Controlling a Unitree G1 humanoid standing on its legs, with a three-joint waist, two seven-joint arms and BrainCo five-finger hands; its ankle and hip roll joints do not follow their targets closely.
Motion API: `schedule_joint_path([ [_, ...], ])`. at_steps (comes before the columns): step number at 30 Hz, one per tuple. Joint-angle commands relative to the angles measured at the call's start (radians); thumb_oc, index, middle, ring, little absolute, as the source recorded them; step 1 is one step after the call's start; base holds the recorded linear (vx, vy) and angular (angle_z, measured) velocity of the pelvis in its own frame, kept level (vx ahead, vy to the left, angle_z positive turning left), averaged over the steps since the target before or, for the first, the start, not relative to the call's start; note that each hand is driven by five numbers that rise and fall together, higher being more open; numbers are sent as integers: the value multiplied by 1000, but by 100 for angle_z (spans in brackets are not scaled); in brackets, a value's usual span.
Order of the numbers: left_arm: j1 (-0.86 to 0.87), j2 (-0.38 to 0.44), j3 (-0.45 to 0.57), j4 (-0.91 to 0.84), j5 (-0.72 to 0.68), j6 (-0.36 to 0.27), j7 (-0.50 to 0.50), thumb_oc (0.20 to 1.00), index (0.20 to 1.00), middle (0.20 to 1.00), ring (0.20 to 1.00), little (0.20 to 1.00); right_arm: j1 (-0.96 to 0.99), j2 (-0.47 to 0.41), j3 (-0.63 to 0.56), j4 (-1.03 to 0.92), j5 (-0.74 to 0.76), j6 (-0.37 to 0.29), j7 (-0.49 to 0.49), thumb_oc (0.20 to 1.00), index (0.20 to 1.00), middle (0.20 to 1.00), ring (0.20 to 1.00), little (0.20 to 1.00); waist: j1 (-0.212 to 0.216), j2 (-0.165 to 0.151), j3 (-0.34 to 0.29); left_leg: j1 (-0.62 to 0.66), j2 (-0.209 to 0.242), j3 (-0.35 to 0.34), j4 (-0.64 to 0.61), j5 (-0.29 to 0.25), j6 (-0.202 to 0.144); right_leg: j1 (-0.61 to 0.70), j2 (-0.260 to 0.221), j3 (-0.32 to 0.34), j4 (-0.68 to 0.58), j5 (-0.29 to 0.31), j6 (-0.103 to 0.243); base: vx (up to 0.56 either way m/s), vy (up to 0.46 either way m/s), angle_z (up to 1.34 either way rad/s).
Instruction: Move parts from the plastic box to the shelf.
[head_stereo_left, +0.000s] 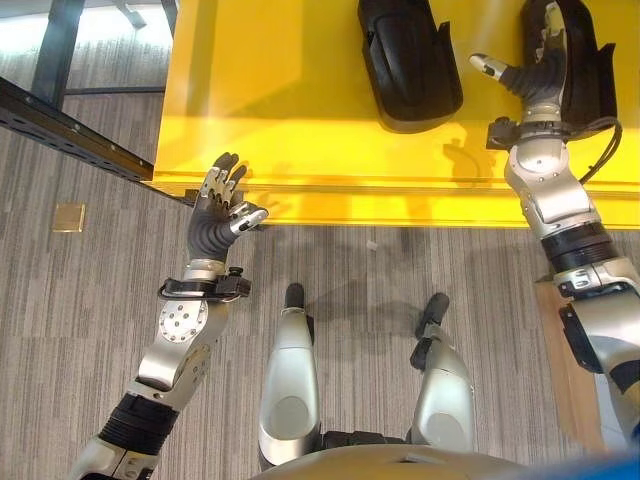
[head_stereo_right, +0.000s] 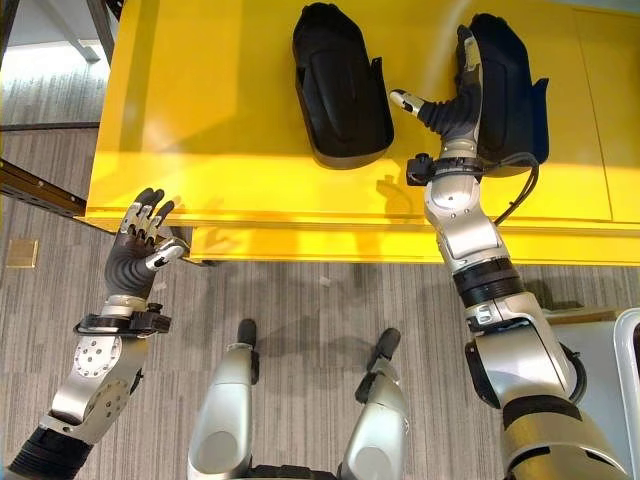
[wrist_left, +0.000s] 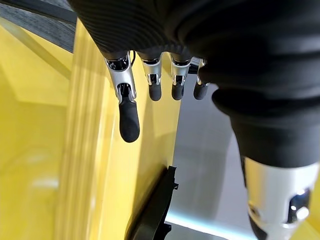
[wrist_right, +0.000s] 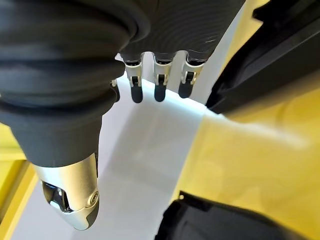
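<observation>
Two black moulded parts lie on the yellow shelf (head_stereo_left: 280, 90): one part (head_stereo_left: 408, 60) near the middle, the other part (head_stereo_left: 592, 70) further right. My right hand (head_stereo_left: 545, 72) reaches over the right part with straight fingers and the thumb spread toward the gap between the parts; it holds nothing. In the right wrist view its fingers (wrist_right: 160, 82) point past that black part (wrist_right: 270, 60). My left hand (head_stereo_left: 215, 215) hovers open at the shelf's front edge, far left of both parts, with its fingers (wrist_left: 129, 120) empty.
A dark metal beam (head_stereo_left: 70, 130) runs above the floor to the left of the shelf. A small tan square (head_stereo_left: 68, 217) lies on the grey carpet. A wooden block (head_stereo_left: 570, 370) and a pale bin's rim (head_stereo_right: 628, 370) stand at the right.
</observation>
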Motion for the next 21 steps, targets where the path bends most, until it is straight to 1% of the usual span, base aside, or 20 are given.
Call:
schedule_joint_path([
  [1, 25, -17, 45, -110, 38, -44, 2, 1000, 1000, 1000, 1000, 1000, -33, -34, -43, -97, -40, -66, -16, 1000, 1000, 1000, 1000, 1000, 24, 22, 32, 65, -46, 7, -117, 44, 56, 39, 26, -17, 203, -172, 2, 0, 0, 0],
  [8, 29, -17, 43, -109, 32, -46, 0, 1000, 1000, 1000, 1000, 1000, -19, 13, -46, -56, -13, -69, -10, 1000, 1000, 1000, 1000, 1000, 24, 23, 35, 64, -43, 9, -117, 46, 55, 37, 27, -18, 201, -169, 2, -1, -3, 1],
  [21, 23, -9, 27, -106, 19, -51, -6, 1000, 1000, 1000, 1000, 1000, -159, 78, 22, 134, 46, -66, 5, 1000, 1000, 1000, 1000, 1000, 45, 32, 36, 59, -46, 5, -116, 50, 55, 34, 25, -20, 205, -166, 0, 0, 0, 0],
])
